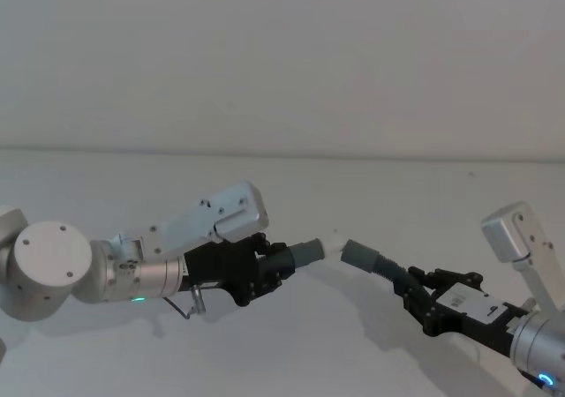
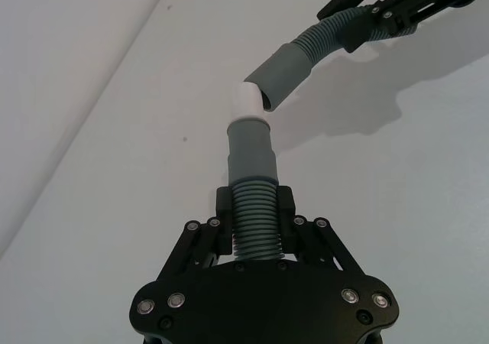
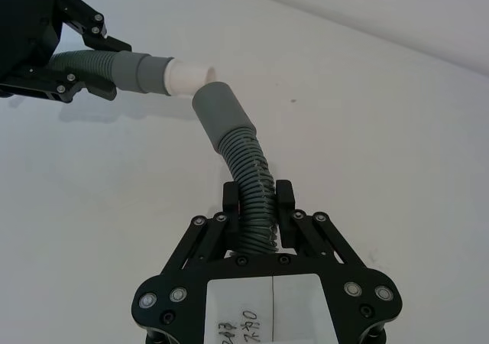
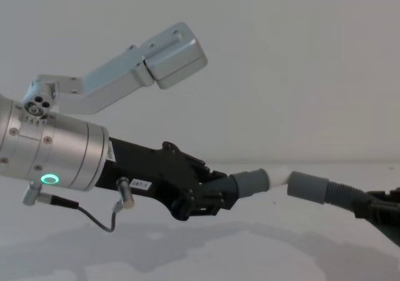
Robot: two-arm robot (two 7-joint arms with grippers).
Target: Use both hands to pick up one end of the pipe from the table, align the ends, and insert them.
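Head view: I see the left gripper (image 1: 265,269) clamping ribbed hose (image 1: 281,260), white tip (image 1: 333,245) beside the right gripper's (image 1: 422,298) clamped smooth grey cuff (image 1: 360,256).

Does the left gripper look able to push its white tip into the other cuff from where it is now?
Probably, after realigning. The left gripper holds its hose with the white tip right at the open cuff held via the right gripper. Nothing lies between them, but the cuff sits angled to the tip.

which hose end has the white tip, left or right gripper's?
The cuff held out by the left gripper: a narrower white tip sticks out of it. The right gripper piece's cuff is plain grey with an open mouth.
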